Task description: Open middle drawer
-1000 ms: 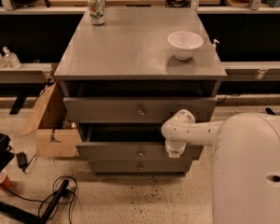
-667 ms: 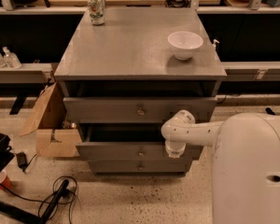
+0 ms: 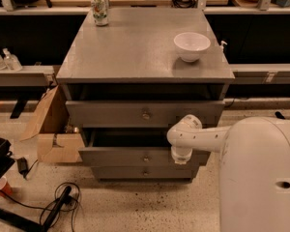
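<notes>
- Your gripper [image 3: 180,155] sits at the right end of the middle drawer's [image 3: 130,156] front, pointing down. Can't tell whether it's released or clamped.
- Middle drawer is pulled out partway, with its brass knob [image 3: 146,158] at centre front.
- Top drawer [image 3: 111,114] also stands out from the cabinet.
- On the cabinet top [image 3: 135,47]: white bowl [image 3: 192,45] on the right, patterned can [image 3: 100,9] at the back left, print unreadable.

White arm [image 3: 205,138] extends leftward from the robot's body, bending down at a rounded wrist joint. Its gripper [image 3: 180,157] points downward, against the right part of the middle drawer [image 3: 125,156] front.
</notes>
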`<state>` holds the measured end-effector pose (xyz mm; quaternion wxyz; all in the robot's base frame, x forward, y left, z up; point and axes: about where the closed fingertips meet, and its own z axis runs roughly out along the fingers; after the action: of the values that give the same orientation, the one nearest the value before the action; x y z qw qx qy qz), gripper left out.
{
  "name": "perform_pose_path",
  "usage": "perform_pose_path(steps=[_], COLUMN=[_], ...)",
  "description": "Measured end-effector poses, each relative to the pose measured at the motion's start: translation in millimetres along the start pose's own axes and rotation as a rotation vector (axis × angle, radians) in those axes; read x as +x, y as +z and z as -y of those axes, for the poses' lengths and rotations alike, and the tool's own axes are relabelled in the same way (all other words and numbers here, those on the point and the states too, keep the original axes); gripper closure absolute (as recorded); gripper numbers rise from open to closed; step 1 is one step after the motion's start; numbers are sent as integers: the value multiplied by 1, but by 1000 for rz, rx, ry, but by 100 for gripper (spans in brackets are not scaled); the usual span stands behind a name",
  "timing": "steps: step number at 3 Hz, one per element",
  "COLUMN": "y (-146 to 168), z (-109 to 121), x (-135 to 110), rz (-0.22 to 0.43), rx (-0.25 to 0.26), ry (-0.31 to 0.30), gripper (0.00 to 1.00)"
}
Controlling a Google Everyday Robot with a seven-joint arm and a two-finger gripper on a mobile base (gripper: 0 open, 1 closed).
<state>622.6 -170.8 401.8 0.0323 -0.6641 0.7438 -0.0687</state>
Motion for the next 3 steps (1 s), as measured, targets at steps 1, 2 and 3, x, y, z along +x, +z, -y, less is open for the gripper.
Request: perform_pose_path(steps=[1, 2, 3], y=[0, 0, 0], z=[0, 0, 0], x=[0, 0, 0], rz=[0, 0, 0], rx=[0, 0, 0], ry=[0, 0, 0], gripper=[100, 100, 80])
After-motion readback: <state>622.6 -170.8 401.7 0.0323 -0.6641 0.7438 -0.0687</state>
